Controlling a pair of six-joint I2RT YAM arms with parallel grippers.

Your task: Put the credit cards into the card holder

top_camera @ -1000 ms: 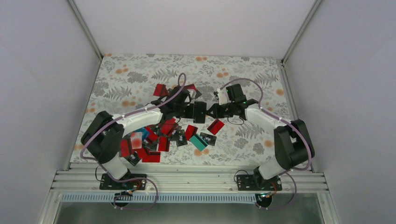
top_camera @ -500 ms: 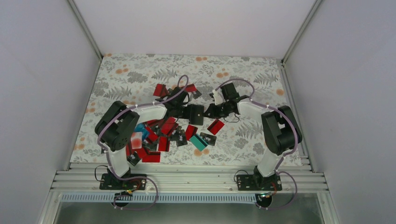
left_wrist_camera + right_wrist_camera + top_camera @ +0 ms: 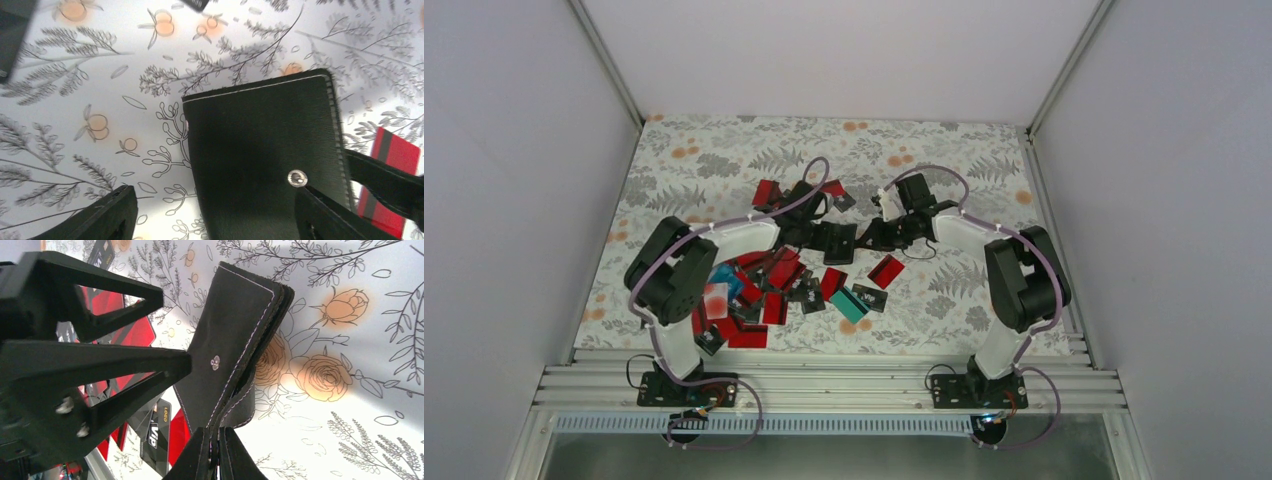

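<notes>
Pinching the card holder (image 3: 235, 335) by one edge, the right gripper (image 3: 214, 450) steadies it mid-frame; the left gripper (image 3: 212, 195), jaws spread wide, straddles it, presumably free to fetch credit cards (image 3: 746, 337).

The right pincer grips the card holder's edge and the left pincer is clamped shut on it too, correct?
No. The right pincer grips the edge of the card holder, but the left pincer is open, fingers wide apart, as the left wrist view shows.
</notes>
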